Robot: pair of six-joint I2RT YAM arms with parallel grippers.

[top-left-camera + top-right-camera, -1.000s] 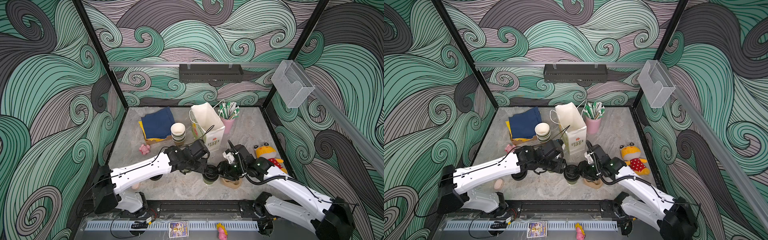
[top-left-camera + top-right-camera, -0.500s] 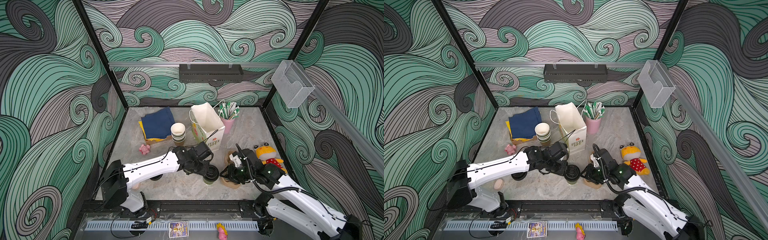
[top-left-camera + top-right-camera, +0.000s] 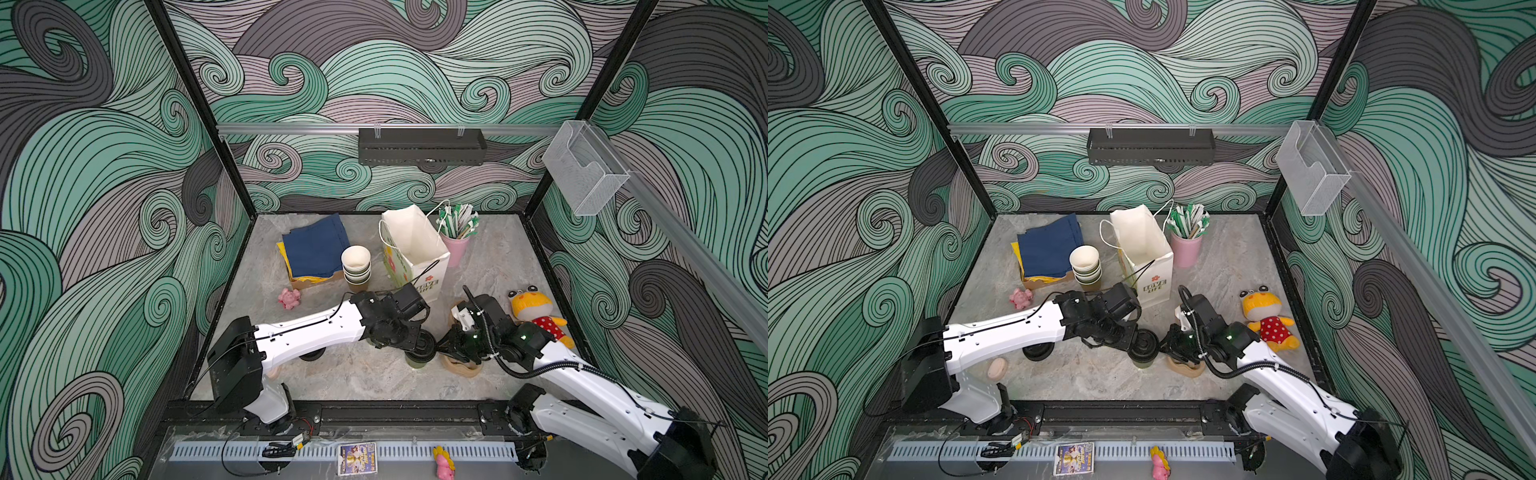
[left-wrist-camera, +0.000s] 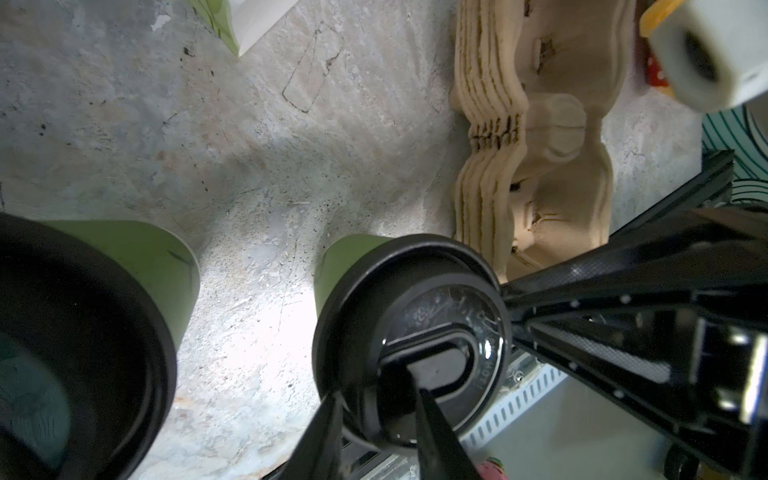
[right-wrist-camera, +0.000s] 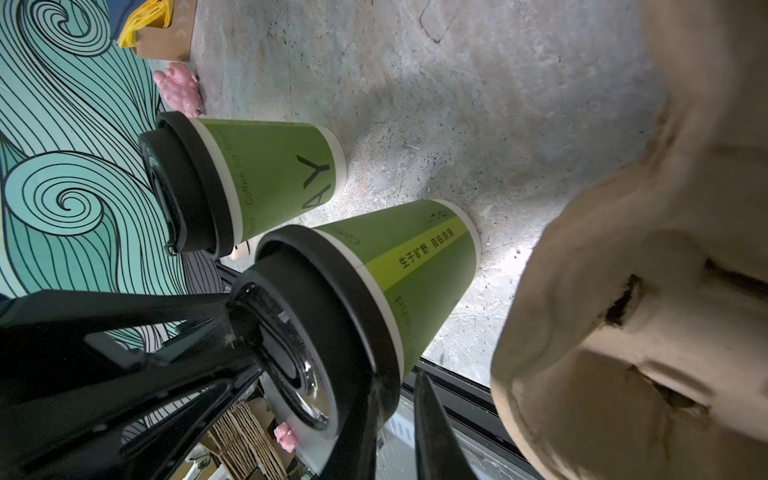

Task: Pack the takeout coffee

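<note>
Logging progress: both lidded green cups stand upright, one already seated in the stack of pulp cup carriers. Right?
No: neither is in the stack of pulp cup carriers. The right wrist view shows both upright on the table beside it, the near lidded cup and the far lidded cup.

Lab test cell, wave-printed walls

Top views: I read even, soft overhead light, whole scene sharp. Frame post leans outward toward picture edge. Faint, soft-edged shadows on table.

Left wrist view: hot near-white patch on table between cups, surroundings dim. Second cup huge, dark, blurred. Lid carries small glints. White housing out of focus.

Right wrist view: I get strong wide-angle stretch. Carrier close, soft, washed out in parts. Printed cup crisp, lettering legible.
</note>
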